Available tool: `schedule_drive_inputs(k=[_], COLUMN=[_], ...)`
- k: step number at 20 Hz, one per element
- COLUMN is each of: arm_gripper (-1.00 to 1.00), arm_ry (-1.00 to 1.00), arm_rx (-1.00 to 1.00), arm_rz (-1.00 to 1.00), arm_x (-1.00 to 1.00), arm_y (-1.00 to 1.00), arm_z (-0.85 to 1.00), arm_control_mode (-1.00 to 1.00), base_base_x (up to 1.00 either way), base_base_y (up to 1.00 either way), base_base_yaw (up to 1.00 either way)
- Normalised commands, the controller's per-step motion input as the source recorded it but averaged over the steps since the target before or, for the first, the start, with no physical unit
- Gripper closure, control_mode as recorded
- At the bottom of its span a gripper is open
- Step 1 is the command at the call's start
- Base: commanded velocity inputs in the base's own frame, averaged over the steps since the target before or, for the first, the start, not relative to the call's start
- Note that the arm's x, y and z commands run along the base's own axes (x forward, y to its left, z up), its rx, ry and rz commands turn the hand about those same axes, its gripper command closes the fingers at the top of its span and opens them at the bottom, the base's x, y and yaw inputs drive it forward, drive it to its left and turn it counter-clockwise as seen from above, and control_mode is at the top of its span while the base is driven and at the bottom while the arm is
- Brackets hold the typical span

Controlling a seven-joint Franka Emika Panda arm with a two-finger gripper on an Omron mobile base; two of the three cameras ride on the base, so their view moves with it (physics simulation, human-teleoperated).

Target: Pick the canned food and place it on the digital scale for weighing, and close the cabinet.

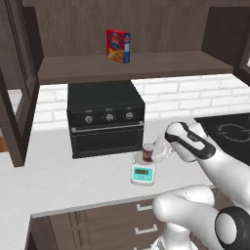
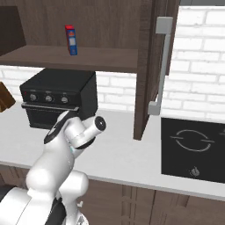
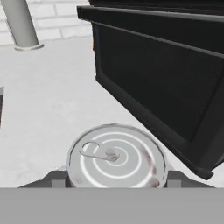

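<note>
The arm rises from the lower right of the left base view, bends at a white elbow and reaches left and forward, its hand low over the bench (image 1: 58, 180) at centre frame, just in front of the black oven (image 1: 106, 117). The gripper (image 1: 152, 152) points down and slightly left there, and the can (image 1: 148, 152) sits at its tip, upright, long axis vertical, pale top up. In the hand view the can (image 3: 116, 156) lies at lower centre, seen from above: a round silver lid with a pull ring, a dark finger tip (image 3: 56, 178) touching each side. The jaws look clenched on the can, though the tips are mostly hidden under the lid's rim. The can stands over the scale (image 1: 143, 171), which lies flat on the bench just below centre in the left base view, its teal display facing the camera; whether the can's base rests on the plate or hangs just above it I cannot tell. In the right base view the hand (image 2: 81, 132) is at left of centre, wrist turned toward the oven (image 2: 59, 97). The cabinet (image 1: 132, 63) is open: one door (image 1: 19, 88) stands swung out at the left edge, and in the right base view another door (image 2: 151, 66) with a silver handle (image 2: 161, 66) juts forward at upper centre. A red-and-blue box (image 1: 118, 46) stands upright on the shelf.
</note>
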Motion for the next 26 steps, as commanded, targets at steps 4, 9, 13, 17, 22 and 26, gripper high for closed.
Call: schedule_drive_inputs(k=[4, 9, 13, 17, 22, 26], arm_gripper=[1.0, 1.0, 1.0, -1.0, -1.0, -1.0], arm_ry=[-0.07, -0.06, -0.06, -0.01, -0.03, -0.06], arm_rx=[0.0, 0.0, 0.0, 0.0, 0.0, 0.0], arm_rz=[0.01, 0.0, 0.0, 0.0, 0.0, 0.0], arm_x=[0.09, 0.23, 0.14, 0.0, -0.03, -0.14], arm_y=[0.0, 0.05, 0.1, 0.18, 0.0, 0.0], arm_z=[-0.34, -0.23, -0.18, -0.25, 0.0, 0.01], arm_control_mode=[-1.0, -1.0, -1.0, -1.0, -1.0, -1.0], base_base_x=[0.0, 0.0, 0.0, 0.0, 0.0, 0.0], base_base_y=[0.0, 0.0, 0.0, 0.0, 0.0, 0.0], base_base_yaw=[0.0, 0.0, 0.0, 0.0, 0.0, 0.0])
